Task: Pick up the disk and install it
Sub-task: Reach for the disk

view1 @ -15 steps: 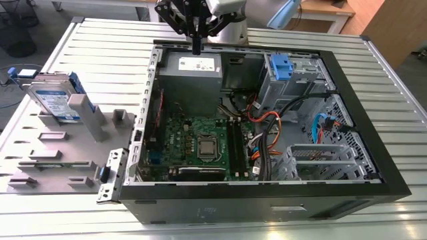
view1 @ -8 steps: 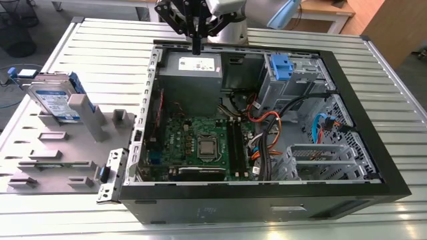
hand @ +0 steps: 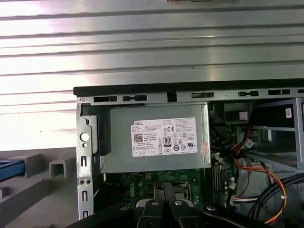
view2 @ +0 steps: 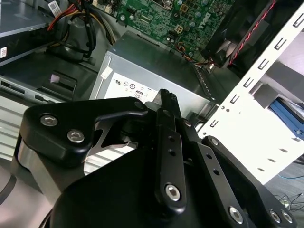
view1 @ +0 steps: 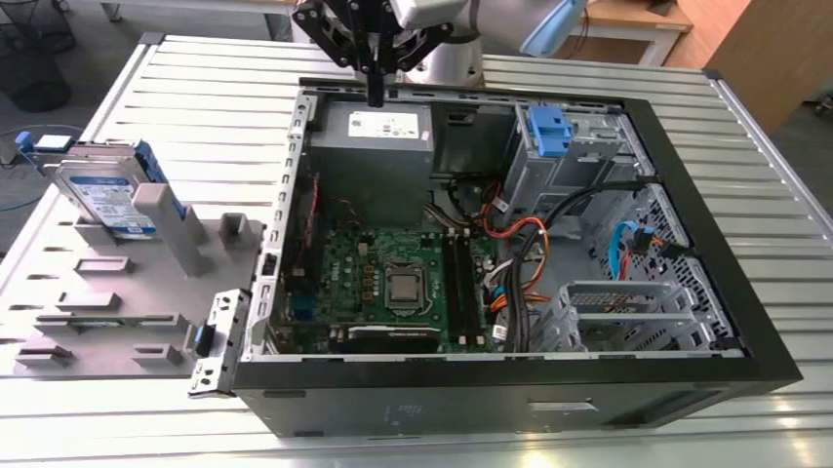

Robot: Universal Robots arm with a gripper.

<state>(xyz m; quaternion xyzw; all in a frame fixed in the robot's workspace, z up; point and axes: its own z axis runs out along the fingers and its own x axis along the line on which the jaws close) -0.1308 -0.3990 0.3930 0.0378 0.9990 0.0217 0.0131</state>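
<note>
1 disk (view1: pixel 111 200) rests in the rack (view1: pixel 117 292) — 1 closed hand (view1: pixel 376 96) well apart.

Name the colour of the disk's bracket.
Blue bracket on the disk, best in the exterior view.

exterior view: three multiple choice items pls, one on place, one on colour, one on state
1. Where is the disk? A on the grey rack, at the exterior view's left of the computer case; B inside the case; C on the floor.
2. The disk's bracket is: A red; B blue; C yellow.
3. The case is: A shut; B lying open; C upside down.
Answers: 1 A, it stands in the rack; 2 B, blue plastic edges it; 3 B, its circuit board shows.
</note>
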